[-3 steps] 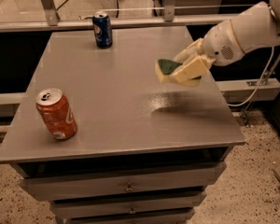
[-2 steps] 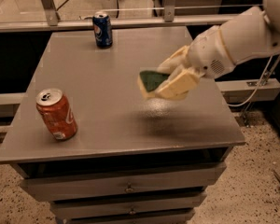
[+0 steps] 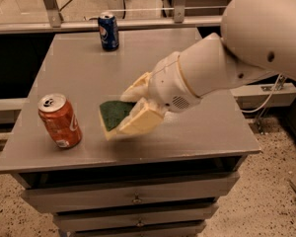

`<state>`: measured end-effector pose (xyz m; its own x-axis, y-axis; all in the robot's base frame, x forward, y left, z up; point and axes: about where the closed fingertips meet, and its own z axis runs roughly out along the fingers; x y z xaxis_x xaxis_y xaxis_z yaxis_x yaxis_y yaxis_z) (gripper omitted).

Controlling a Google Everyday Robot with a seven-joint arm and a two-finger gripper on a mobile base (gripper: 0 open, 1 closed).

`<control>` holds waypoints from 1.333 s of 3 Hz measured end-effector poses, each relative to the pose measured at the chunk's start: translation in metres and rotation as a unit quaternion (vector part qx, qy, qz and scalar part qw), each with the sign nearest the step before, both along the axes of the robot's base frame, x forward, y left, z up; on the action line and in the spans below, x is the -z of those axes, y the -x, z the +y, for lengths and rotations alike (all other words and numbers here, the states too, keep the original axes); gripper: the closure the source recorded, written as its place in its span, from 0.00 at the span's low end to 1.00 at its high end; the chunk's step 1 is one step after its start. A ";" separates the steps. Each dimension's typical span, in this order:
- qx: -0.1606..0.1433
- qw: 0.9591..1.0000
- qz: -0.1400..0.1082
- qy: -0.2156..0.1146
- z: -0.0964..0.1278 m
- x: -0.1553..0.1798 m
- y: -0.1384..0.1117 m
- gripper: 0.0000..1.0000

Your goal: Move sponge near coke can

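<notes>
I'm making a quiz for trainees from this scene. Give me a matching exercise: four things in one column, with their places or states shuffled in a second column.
Things:
1 sponge
2 coke can
3 blue can
4 pincer

Places or states:
A upright at the far edge of the table
B shut on something, over the table's middle
C upright near the front left corner
D gripped, green face up

Pairs: 1-D, 2-C, 3-A, 4-B

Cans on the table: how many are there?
2. The coke can stands front left; the blue can at the back. The end effector, holding the sponge, is right of it.
</notes>
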<state>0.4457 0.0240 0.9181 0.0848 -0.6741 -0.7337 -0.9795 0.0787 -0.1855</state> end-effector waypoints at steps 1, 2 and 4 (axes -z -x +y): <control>-0.005 1.000 -0.005 0.002 0.033 0.007 0.000 1.00; -0.003 1.000 -0.002 0.005 0.057 0.015 -0.007 0.85; 0.016 1.000 -0.001 0.012 0.077 0.037 -0.043 0.31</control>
<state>0.4884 0.1010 0.8813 0.0657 -0.6942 -0.7168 -0.9761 0.1045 -0.1907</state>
